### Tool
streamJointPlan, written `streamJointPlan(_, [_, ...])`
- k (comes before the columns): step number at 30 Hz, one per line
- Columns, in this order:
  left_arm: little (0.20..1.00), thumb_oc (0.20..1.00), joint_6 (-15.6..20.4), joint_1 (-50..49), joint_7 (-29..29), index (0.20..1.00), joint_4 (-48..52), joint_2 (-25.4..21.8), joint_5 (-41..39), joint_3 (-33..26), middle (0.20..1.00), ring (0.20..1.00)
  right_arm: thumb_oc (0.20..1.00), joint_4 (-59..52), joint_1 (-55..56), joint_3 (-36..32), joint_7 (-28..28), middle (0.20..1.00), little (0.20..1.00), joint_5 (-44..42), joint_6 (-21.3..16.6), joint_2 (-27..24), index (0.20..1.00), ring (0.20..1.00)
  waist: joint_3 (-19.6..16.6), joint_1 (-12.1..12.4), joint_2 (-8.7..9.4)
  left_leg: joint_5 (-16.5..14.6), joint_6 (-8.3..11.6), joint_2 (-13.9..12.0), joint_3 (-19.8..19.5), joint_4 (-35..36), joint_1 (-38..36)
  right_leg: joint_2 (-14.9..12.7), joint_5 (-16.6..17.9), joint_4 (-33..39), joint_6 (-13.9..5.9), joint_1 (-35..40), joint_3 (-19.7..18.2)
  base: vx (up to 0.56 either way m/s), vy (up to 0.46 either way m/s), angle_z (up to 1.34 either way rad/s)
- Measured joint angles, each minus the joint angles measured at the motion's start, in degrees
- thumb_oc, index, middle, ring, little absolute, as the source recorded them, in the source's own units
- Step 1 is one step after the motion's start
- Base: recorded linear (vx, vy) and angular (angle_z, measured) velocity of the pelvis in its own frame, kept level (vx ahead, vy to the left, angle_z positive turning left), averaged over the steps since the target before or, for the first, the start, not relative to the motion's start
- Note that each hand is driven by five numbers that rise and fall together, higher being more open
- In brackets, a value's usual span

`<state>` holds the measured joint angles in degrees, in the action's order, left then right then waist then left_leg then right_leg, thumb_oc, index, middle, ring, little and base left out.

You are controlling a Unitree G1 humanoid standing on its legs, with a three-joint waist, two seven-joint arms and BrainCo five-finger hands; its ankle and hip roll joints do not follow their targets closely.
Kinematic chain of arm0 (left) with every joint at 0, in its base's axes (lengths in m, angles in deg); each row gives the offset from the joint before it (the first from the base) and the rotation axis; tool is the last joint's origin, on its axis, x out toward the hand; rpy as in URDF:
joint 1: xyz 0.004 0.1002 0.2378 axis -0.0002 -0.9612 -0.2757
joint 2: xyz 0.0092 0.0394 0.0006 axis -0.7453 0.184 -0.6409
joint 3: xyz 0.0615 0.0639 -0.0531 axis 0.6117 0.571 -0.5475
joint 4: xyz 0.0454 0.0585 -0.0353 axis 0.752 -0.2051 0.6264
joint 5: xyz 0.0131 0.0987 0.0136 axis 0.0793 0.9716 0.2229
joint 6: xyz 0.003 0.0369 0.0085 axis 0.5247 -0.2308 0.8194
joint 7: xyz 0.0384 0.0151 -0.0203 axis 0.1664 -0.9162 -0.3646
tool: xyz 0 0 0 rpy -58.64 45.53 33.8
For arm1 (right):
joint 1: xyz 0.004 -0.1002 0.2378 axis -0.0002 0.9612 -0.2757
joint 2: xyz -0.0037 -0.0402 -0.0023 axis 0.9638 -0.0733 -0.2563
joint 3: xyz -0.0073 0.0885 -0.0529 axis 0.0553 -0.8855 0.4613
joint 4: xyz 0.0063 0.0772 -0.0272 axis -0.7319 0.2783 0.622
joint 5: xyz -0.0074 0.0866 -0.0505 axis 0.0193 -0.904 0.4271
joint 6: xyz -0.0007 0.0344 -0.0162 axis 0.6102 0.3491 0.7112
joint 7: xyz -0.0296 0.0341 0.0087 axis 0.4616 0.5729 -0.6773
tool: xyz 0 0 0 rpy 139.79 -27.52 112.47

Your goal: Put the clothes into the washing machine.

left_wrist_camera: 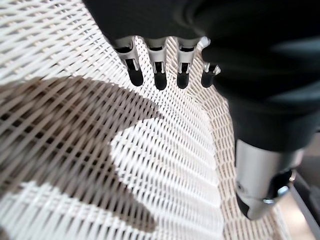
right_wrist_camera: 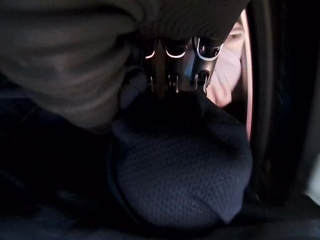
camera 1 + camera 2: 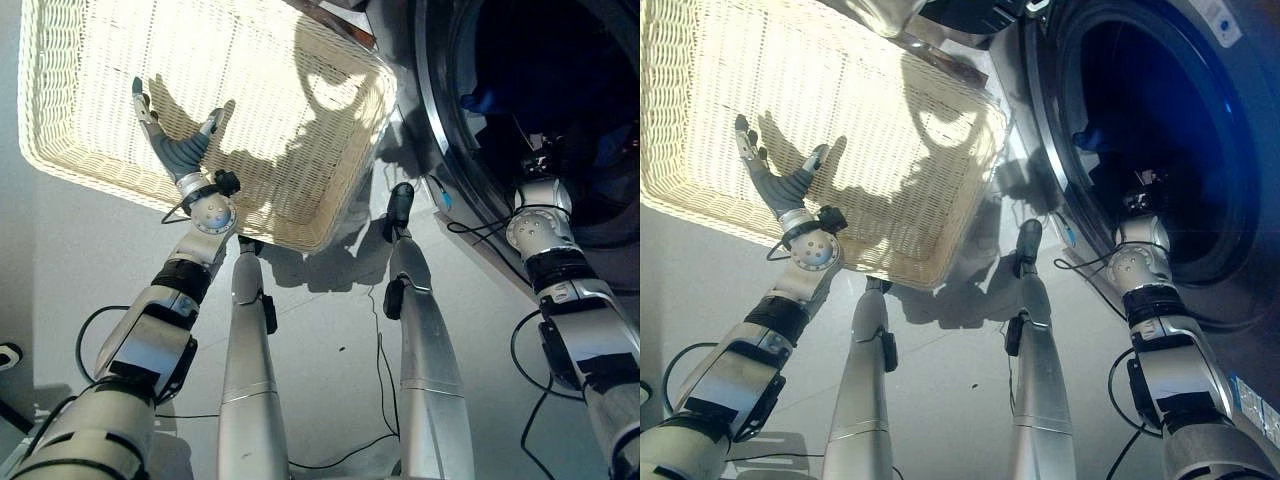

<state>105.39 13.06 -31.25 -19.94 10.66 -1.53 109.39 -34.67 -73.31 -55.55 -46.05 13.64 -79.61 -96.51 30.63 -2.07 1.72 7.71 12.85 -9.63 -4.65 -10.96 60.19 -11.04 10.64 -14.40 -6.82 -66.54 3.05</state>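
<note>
My left hand (image 3: 178, 150) hovers open, fingers spread, over the bare floor of a white wicker basket (image 3: 322, 236); its wrist view shows straight fingers (image 1: 159, 75) above the weave and no cloth. My right hand (image 3: 1137, 200) reaches through the round opening of the washing machine (image 3: 1040, 120) into the dark drum. In the right wrist view its fingers (image 2: 175, 70) are bent over a dark blue mesh garment (image 2: 185, 170), holding it in the drum, with pink cloth (image 2: 226, 75) beside it. A bit of blue cloth (image 3: 480, 100) lies deeper in the drum.
The basket sits tilted on the grey floor to the left of the washer, with its near corner close to the washer's silver door ring (image 3: 432, 110). Bare floor lies in front of both.
</note>
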Motion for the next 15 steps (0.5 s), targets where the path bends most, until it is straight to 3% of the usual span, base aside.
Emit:
streamJointPlan(5, [1.0, 1.0, 1.1, 0.7, 1.2, 1.0, -0.8, -0.5, -0.6, 0.5, 1.0, 1.0, 0.2, 7.7, -5.8, 2.0, -3.0, 0.2, 0.2, -1.7, 8.7, -3.1, 0.2, 0.2, 0.0, 0.6, 0.0, 0.0, 0.05, 0.0, -0.1, -0.5, 0.0, 0.1, 0.7, 0.5, 0.31, 0.5, 0.0, 0.0, -0.019, 0.0])
streamJointPlan(7, [1.0, 1.0, 1.5, 0.2, 1.2, 1.0, -0.1, -1.2, -0.7, 0.9, 1.0, 1.0, 0.2, 9.3, -7.7, 2.9, -6.4, 0.2, 0.2, -4.0, 10.1, -4.9, 0.2, 0.2, 0.0, 1.8, 0.0, -0.1, 0.08, -0.2, -0.2, -0.7, 0.1, 0.2, 0.9, 0.5, 0.43, 0.6, 0.1, -0.01, -0.09, -0.01])
streamJointPlan(8, [1.0, 1.0, 1.9, -0.7, 1.2, 1.0, 0.4, -2.5, -0.8, 1.5, 1.0, 1.0, 0.26, 9.2, -8.4, 3.3, -8.8, 0.26, 0.26, -4.2, 9.6, -5.3, 0.26, 0.26, 0.0, 1.9, 0.0, -0.1, 0.08, -0.2, -0.4, -0.9, 0.3, 0.3, 1.0, 0.9, 0.37, 0.7, 0.2, -0.02, -0.099, 0.01])
streamJointPlan(9, [1.0, 1.0, 2.2, -1.2, 1.2, 1.0, 0.8, -3.1, -0.8, 1.6, 1.0, 1.0, 0.479, 8.9, -8.5, 3.4, -10.3, 0.479, 0.479, -4.4, 8.9, -5.8, 0.479, 0.479, 0.0, 2.0, 0.0, -0.1, 0.09, -0.2, -0.6, -0.9, 0.5, 0.4, 1.1, 1.2, 0.34, 0.8, 0.4, -0.03, -0.09, 0.0])
streamJointPlan(10, [1.0, 1.0, 2.4, -2.2, 1.2, 1.0, 2.1, -4.1, -0.9, 1.6, 1.0, 1.0, 0.915, 8.8, -8.5, 3.4, -13.1, 0.915, 0.915, -4.5, 6.5, -6.8, 0.915, 0.915, 0.0, 2.4, 0.01, 0.0, 0.09, -0.3, -0.8, -1.1, 1.0, 0.6, 1.6, 2.0, 0.26, 0.9, 0.6, -0.05, -0.078, -0.02])
streamJointPlan(11, [1.0, 1.0, 2.5, -3.2, 1.2, 1.0, 3.5, -4.8, -1.1, 1.6, 1.0, 1.0, 1.0, 8.7, -8.4, 3.4, -15.8, 1.0, 1.0, -4.5, 4.0, -7.8, 1.0, 1.0, 0.0, 2.9, 0.02, 0.0, 0.11, -0.4, -1.0, -1.1, 1.5, 0.7, 2.1, 2.9, 0.18, 0.9, 0.7, -0.05, -0.059, -0.01])
streamJointPlan(13, [1.0, 1.0, 2.5, -4.8, 1.3, 1.0, 5.9, -6.8, -1.5, 1.5, 1.0, 1.0, 1.0, 5.4, -7.6, 3.4, -21.3, 1.0, 1.0, -3.6, -0.2, -9.0, 1.0, 1.0, 0.0, 2.8, 0.1, 0.0, 0.08, -0.4, -1.1, -1.1, 2.3, 0.8, 3.0, 4.5, 0.05, 1.1, 0.9, -0.04, -0.018, 0.0])
streamJointPlan(15, [1.0, 1.0, 2.3, -5.3, 1.3, 1.0, 7.0, -8.3, -2.5, 1.3, 1.0, 1.0, 1.0, -1.2, -5.7, 3.4, -26.3, 1.0, 1.0, 0.2, -1.9, -10.3, 1.0, 1.0, 0.2, 2.6, 0.45, -0.1, -0.04, -0.3, -1.1, -1.9, 3.2, 0.8, 3.9, 5.6, -0.02, 1.1, 0.9, 0.0, 0.0, 0.0])
